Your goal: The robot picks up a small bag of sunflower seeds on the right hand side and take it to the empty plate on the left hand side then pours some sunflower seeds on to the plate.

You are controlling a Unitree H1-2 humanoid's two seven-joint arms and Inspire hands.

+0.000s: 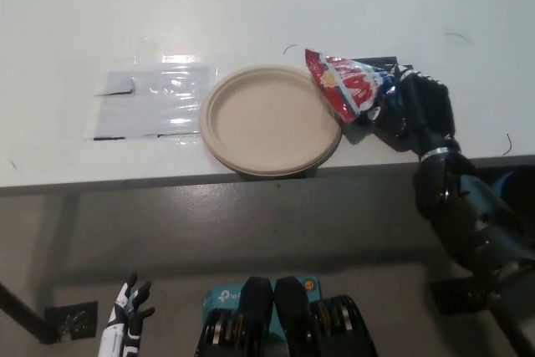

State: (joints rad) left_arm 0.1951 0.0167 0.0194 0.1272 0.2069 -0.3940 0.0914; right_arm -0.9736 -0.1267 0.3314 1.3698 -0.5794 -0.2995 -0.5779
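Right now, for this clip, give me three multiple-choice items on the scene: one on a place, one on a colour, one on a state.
1. Where is the seed bag?
A. Over the right rim of the plate
B. On the clear plastic sheet
C. Under the table

2. What colour is most of the bag's front?
A. Green
B. Red
C. Yellow

3. What state is the right hand in?
A. Open, holding nothing
B. Shut on nothing
C. Shut on the bag

Key: 1 A, the bag's top corner overlaps the plate's right edge. 2 B, its face is red with white lettering. 3 C, the black fingers wrap the bag's lower end. The left hand rests below the table at lower left, fingers apart.
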